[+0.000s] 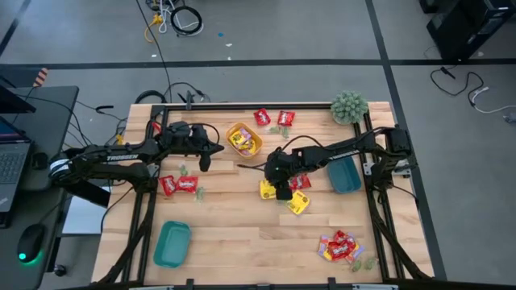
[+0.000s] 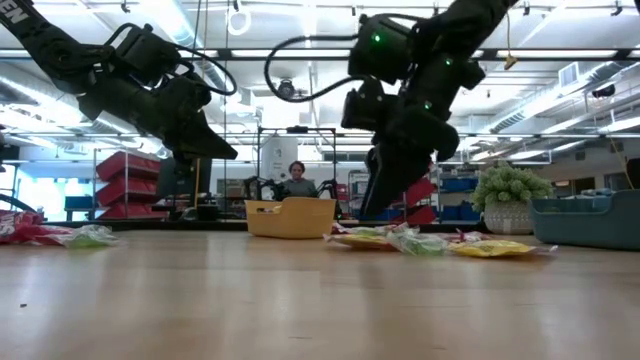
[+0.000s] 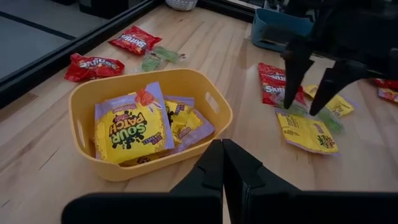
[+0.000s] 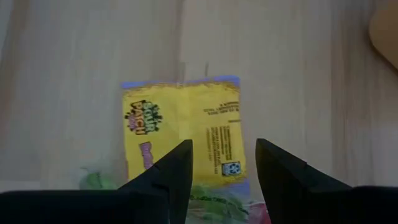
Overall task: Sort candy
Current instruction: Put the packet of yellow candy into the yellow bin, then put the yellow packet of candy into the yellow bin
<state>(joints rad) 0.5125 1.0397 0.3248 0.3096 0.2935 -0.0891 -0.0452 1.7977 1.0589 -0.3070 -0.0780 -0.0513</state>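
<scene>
My right gripper is open and points down over a yellow packet that lies flat on the table's middle, with green pieces and a red packet beside it. Its fingers stand just above the packet, one over it and one just past its edge. My left gripper is shut and empty, raised just left of the yellow tray. That tray holds yellow packets. Red packets lie at the far edge and on the left. A mixed heap sits near right.
A teal tray stands at the near left and a blue tray at the right, behind my right arm. A fuzzy green plant is in the far right corner. Bare wood lies across the near middle of the table.
</scene>
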